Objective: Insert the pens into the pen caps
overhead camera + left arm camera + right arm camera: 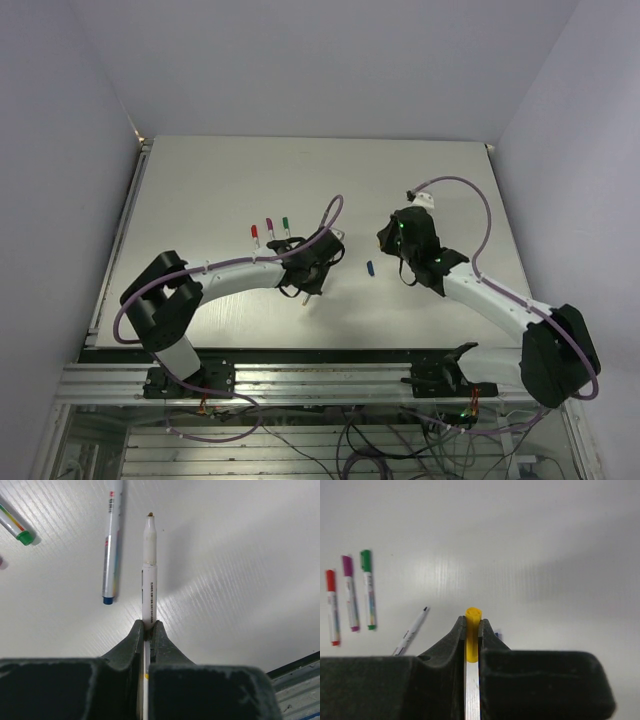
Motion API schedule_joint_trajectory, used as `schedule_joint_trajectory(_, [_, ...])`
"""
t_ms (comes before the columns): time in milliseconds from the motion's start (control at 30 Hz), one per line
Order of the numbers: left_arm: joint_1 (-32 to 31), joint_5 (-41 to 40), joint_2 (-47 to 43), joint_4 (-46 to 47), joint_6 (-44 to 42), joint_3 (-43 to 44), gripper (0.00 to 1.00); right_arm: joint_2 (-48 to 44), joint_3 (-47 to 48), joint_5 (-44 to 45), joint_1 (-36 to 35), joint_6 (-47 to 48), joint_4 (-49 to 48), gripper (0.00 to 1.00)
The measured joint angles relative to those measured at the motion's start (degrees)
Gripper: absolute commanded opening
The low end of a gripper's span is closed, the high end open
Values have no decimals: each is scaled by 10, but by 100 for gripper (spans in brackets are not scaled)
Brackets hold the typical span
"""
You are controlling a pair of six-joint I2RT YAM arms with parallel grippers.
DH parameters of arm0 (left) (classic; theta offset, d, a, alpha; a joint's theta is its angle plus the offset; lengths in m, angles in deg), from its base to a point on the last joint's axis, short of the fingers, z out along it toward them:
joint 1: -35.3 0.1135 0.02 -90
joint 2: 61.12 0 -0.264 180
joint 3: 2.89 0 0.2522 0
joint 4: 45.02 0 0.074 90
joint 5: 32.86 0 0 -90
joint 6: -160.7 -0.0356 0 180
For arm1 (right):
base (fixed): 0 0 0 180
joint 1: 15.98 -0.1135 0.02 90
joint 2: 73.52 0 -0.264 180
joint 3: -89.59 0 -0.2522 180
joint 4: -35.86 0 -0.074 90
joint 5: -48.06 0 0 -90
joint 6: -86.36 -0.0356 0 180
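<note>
My left gripper (148, 625) is shut on an uncapped grey-white pen (149, 570) whose bare tip points away from the wrist, just above the table; a yellow band shows between the jaws. A second uncapped pen with a blue end (111, 545) lies just left of it. My right gripper (473, 622) is shut on the yellow cap (473, 630). The blue cap (370, 268) lies on the table between my left gripper (305, 272) and right gripper (392, 243). Three capped pens lie side by side: red (331, 605), magenta (350, 592), green (368, 587).
The three capped pens (269, 232) lie in a row just beyond the left gripper. An uncapped pen with a dark tip (412, 630) shows left of the right fingers. The white table (200, 180) has walls on three sides, and its near edge meets a metal frame.
</note>
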Motion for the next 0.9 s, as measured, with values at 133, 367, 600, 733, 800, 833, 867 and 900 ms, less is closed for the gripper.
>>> schedule_joint_trajectory(133, [0,-1,-19,17,-8,-5,7,-45,-21,-2,0,4,-28,0])
schedule_joint_trajectory(367, [0,31,-96,145,-26,-61,7,-93,-47,-20,0,9,-77,0])
schedule_joint_trajectory(600, [0,67,-134,280,-25,-122,7,-129,-63,-43,0,10,-134,0])
schedule_joint_trajectory(733, [0,77,-140,315,-25,-130,7,-142,-63,-52,0,9,-169,0])
schedule_joint_trajectory(800, [0,82,-144,337,-25,-135,7,-145,-63,-57,0,7,-184,0])
schedule_joint_trajectory(833, [0,84,-146,343,-25,-137,7,-147,-63,-60,0,5,-192,0])
schedule_joint_trajectory(867, [0,88,-148,355,-24,-142,7,-148,-63,-63,0,4,-198,0])
schedule_joint_trajectory(900, [0,92,-150,365,-24,-146,7,-150,-64,-66,0,3,-207,0])
